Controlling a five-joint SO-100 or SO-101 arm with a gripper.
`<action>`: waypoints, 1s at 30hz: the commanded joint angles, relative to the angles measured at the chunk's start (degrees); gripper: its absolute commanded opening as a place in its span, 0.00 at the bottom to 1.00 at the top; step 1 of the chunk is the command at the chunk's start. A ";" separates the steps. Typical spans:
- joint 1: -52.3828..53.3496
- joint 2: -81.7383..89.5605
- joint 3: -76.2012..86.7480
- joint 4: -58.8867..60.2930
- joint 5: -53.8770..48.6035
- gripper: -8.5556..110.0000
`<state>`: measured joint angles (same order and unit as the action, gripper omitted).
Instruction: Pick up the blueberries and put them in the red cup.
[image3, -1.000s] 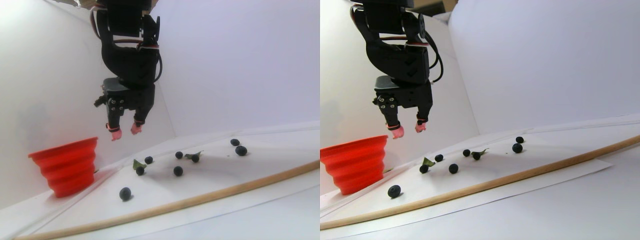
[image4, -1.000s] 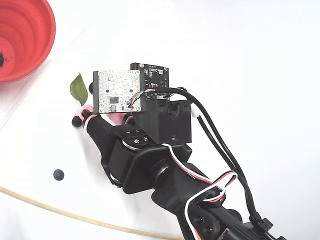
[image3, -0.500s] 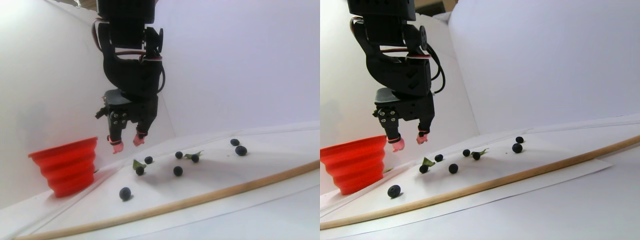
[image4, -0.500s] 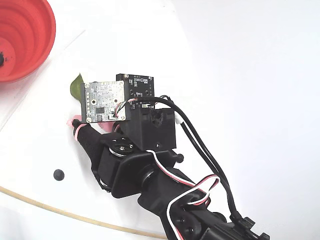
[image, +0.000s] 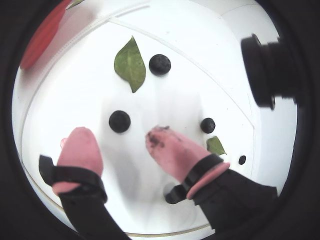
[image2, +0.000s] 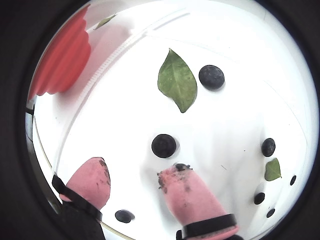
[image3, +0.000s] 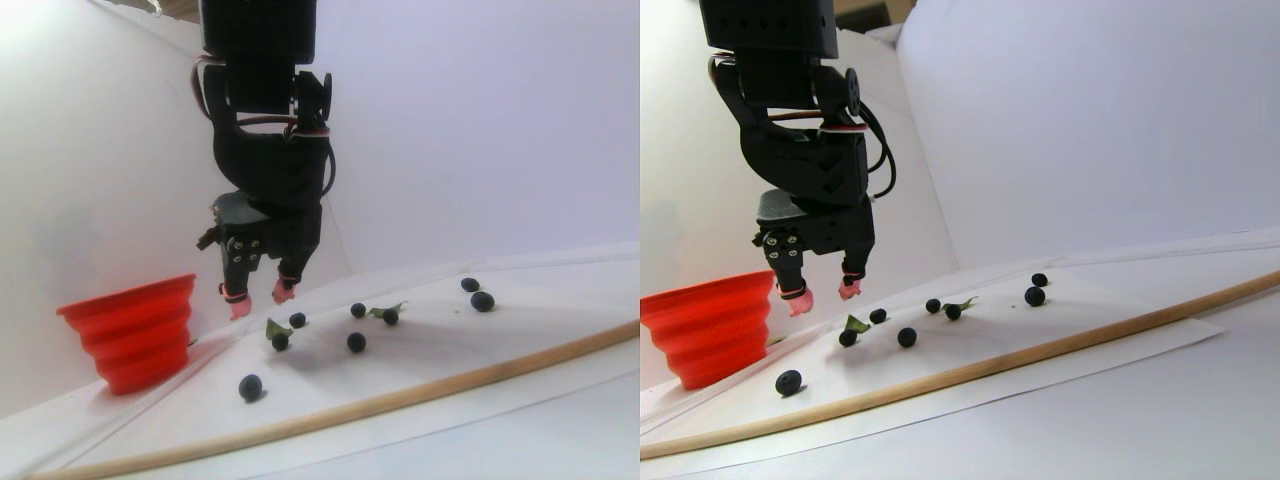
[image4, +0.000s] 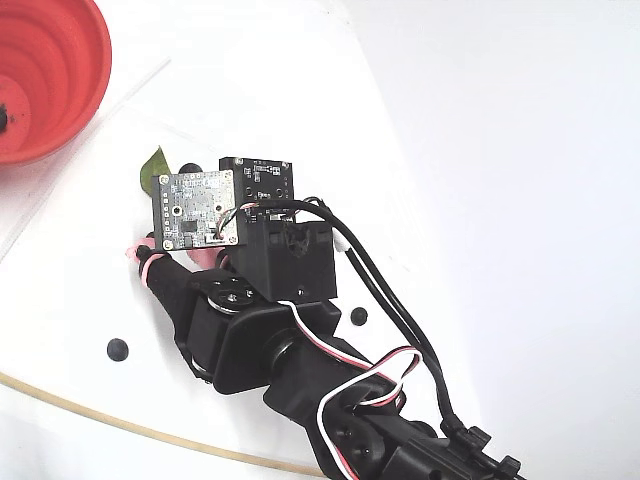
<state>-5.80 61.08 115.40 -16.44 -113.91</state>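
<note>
Wrist views: black two-finger gripper (image: 117, 137) with pink-taped tips spread apart, holding nothing, above a small round matte dark blueberry (image2: 164, 145) sitting just ahead of the gap. I'd drop straight, straddle it, close gently so it doesn't roll. Flat green leaf (image2: 176, 79) and second berry (image2: 211, 77) sit just beyond; ribbed red-orange plastic cup (image2: 62, 59) upper left.

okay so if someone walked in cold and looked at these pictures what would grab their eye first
Probably the red cup, bright against the all-white table at the left of the stereo pair view. Next, the black arm ending in a gripper with pink fingertips, open and hanging just above the surface. Below it, in a wrist view, lie dark blueberries and a green leaf.
</note>
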 joint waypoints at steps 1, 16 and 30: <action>0.00 0.44 -5.63 -2.29 0.09 0.24; 0.97 -4.66 -9.49 -3.52 -0.09 0.24; 1.32 -8.17 -12.48 -4.48 -0.18 0.24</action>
<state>-4.22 51.42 107.31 -19.16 -113.91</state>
